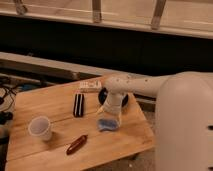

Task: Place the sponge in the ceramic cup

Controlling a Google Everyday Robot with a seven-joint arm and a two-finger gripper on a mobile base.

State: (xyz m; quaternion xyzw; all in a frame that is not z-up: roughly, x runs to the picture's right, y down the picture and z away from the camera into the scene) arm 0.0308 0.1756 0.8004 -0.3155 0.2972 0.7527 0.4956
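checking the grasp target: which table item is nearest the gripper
The light-blue sponge, right below the gripper; the ceramic cup and reddish-brown oblong object sit farther away.

One cup [40,128], sponge [106,124], end effector [110,115] above
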